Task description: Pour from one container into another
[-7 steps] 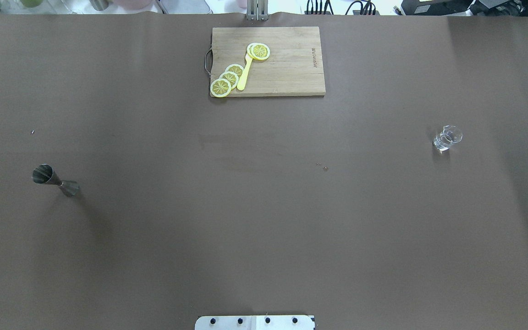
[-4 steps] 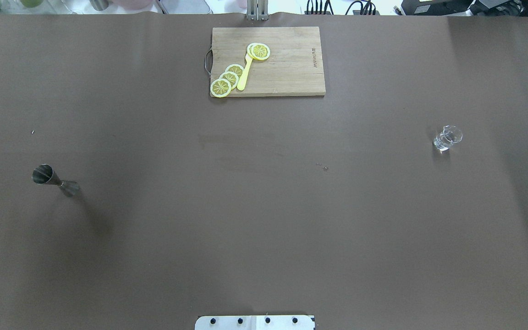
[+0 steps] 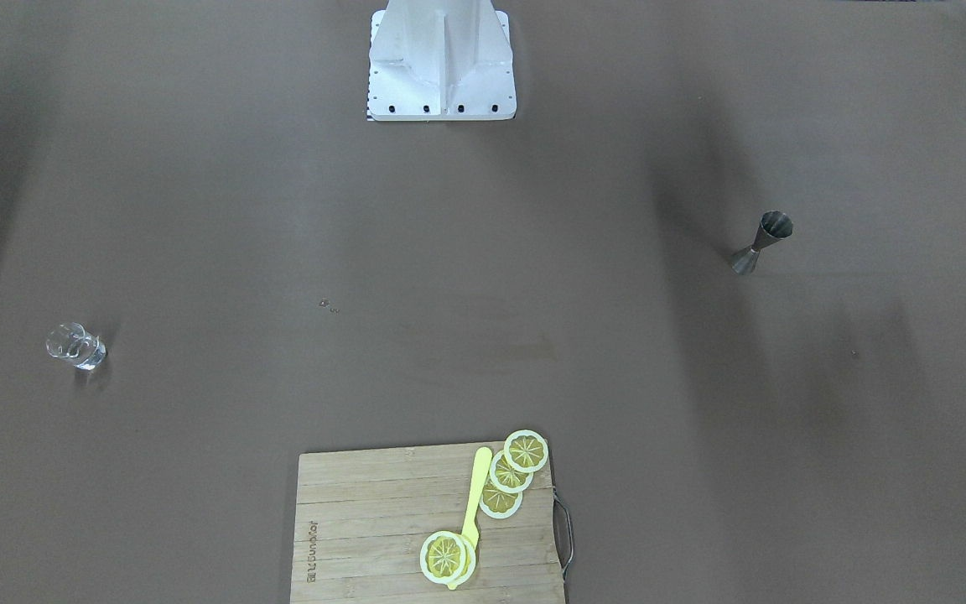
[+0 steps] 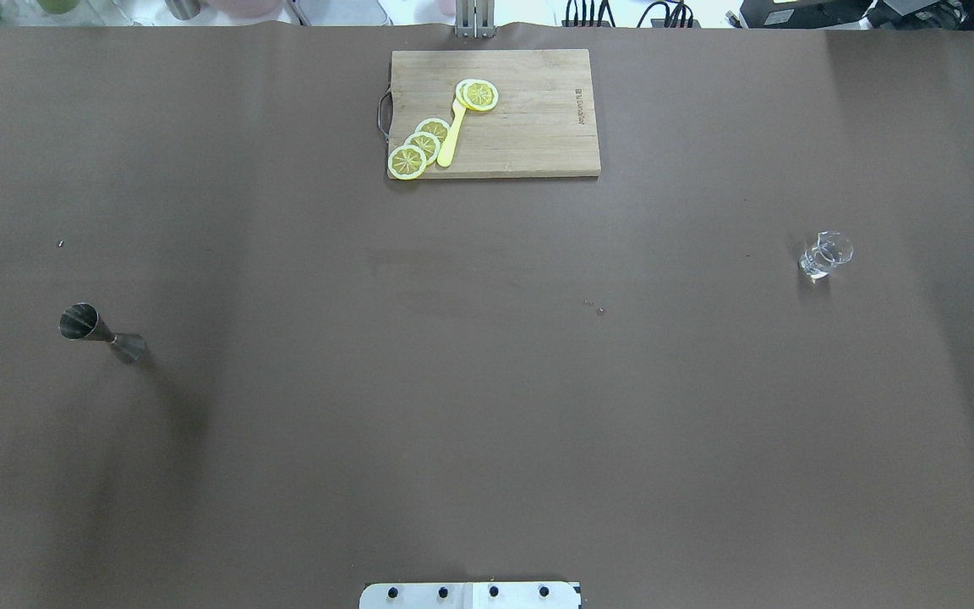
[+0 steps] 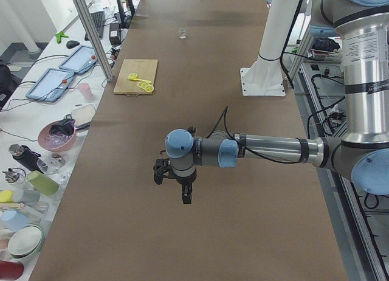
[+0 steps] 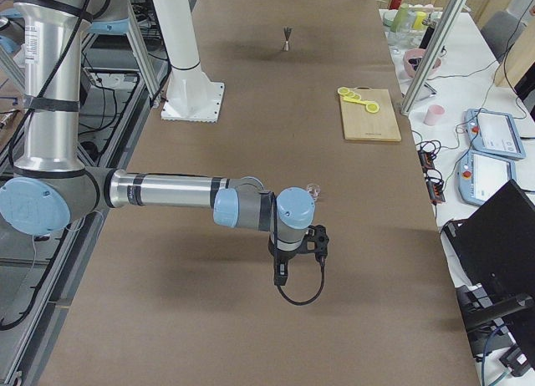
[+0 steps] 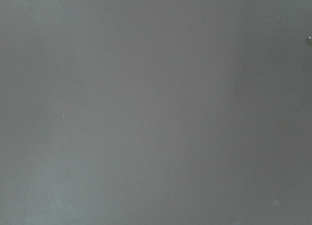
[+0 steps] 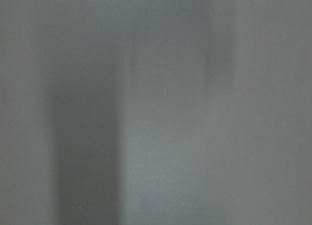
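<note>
- Measuring cup (image 4: 102,334) stands upright on the robot's left, glass (image 4: 825,254) on its right, well apart.
- Left gripper (image 5: 174,176), right gripper (image 6: 294,242): whether spread or pressed together, cannot tell.

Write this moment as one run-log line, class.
phase: before grasp | jigger: upright, robot's left, untouched | glass: upright, robot's right, untouched | left pincer: state unclear | right pincer: state unclear | pour: not started

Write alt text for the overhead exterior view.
A brown-covered table with no robot arm in view: a steel jigger stands near the left edge and a small clear glass near the right. At the far centre lies a wooden cutting board with lemon slices and a yellow utensil on it; the white base plate shows at the bottom edge.
</note>
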Motion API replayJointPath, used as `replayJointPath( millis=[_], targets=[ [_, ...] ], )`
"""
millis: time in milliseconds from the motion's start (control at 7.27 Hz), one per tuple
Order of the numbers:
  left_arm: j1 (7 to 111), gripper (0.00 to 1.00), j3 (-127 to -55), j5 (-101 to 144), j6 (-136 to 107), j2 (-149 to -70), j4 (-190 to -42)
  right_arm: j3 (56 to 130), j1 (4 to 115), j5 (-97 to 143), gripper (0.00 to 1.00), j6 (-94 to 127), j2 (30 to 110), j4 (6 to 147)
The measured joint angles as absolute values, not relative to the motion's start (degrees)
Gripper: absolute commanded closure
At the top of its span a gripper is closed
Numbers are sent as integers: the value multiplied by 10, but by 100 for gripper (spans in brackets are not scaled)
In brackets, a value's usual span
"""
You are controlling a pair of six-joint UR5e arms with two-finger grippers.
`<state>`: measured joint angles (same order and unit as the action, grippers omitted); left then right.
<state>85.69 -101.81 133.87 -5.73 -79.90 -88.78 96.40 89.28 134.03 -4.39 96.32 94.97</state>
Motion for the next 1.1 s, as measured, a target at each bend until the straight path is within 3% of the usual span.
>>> replayJointPath(
  millis=[1101],
  targets=[
    [865, 1, -1016, 1335, -58, -808, -930, 972, 893, 1347, 0, -44, 963, 949]
  ],
)
